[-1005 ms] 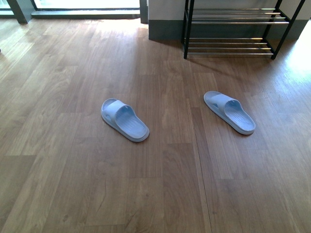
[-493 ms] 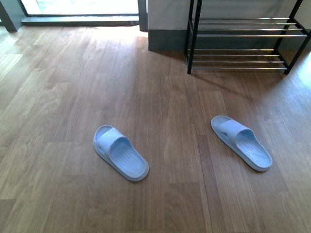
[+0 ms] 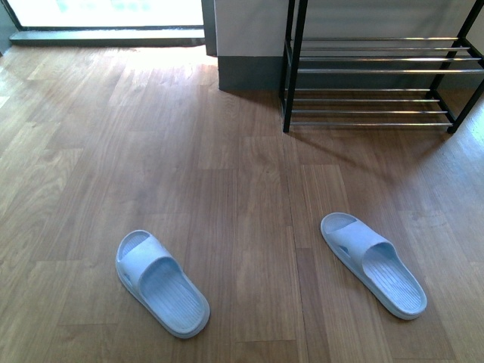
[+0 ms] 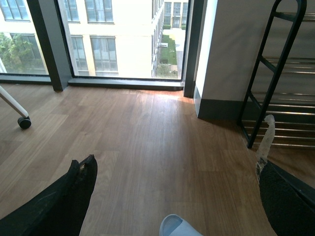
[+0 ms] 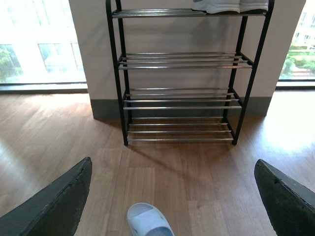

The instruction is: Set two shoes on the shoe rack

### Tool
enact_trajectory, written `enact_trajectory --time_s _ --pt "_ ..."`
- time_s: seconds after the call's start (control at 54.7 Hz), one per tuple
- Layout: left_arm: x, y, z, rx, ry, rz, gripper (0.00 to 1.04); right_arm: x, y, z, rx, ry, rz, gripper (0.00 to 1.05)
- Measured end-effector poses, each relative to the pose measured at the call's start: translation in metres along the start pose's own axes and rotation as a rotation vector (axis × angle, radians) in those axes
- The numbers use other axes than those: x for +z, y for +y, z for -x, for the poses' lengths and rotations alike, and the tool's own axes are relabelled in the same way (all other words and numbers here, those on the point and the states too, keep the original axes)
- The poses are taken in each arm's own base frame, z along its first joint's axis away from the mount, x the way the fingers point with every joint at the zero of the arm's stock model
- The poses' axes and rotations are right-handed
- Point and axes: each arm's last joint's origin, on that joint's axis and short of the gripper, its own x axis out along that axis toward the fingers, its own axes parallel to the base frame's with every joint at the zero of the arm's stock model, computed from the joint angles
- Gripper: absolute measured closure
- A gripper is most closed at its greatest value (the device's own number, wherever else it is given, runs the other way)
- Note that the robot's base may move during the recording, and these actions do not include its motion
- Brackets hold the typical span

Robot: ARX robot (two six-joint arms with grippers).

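Two pale blue slide shoes lie apart on the wooden floor, the left shoe (image 3: 162, 283) and the right shoe (image 3: 372, 262), toes pointing ahead and to the left. The black shoe rack (image 3: 378, 72) with chrome rods stands against the wall at the far right. My left gripper (image 4: 176, 167) is open above the floor, the toe of a shoe (image 4: 177, 227) just below it, and the shoe rack (image 4: 275, 73) off to one side. My right gripper (image 5: 172, 167) is open, facing the shoe rack (image 5: 179, 98), with a shoe (image 5: 147, 221) below it. Neither arm shows in the front view.
A white wall column with a grey skirting (image 3: 246, 72) stands beside the rack, with bright floor-length windows (image 4: 118, 39) to its left. A caster wheel (image 4: 23, 122) rests on the floor. Something white lies on the rack's top tier (image 5: 229, 5).
The front view has closed in: both shoes sit lower and larger in the frame, and the rack looks bigger. The shoes keep their places on the floor.
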Motion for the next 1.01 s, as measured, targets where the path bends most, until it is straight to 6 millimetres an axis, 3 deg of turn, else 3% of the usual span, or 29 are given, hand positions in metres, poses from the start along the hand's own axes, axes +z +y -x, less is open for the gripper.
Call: enact_trajectory --time_s 0.164,0.238,0.347,0.64,0.786,0.932,1.005 --pt "-0.001 0.000 0.000 0.018 0.017 0.014 0.09 0.000 0.000 0.000 0.000 0.000 0.000 0.09" --pt "-0.004 -0.003 -0.004 0.264 0.231 0.134 0.09 0.000 0.000 0.000 0.000 0.000 0.000 0.09" --pt "-0.020 -0.007 -0.025 0.453 0.377 0.275 0.09 0.000 0.000 0.000 0.002 0.000 0.000 0.09" --pt "-0.049 -0.008 -0.094 0.480 0.597 0.245 0.09 0.000 0.000 0.000 0.001 0.000 0.000 0.09" --pt "-0.089 -0.010 -0.137 0.480 0.726 0.126 0.09 0.000 0.000 0.000 0.002 0.000 0.000 0.09" --pt "-0.157 -0.028 -0.187 0.380 0.908 -0.041 0.09 0.000 0.000 0.000 0.002 0.000 0.000 0.09" --pt "-0.188 -0.033 -0.201 0.362 0.962 -0.081 0.09 0.000 0.000 0.000 0.002 0.000 0.000 0.09"
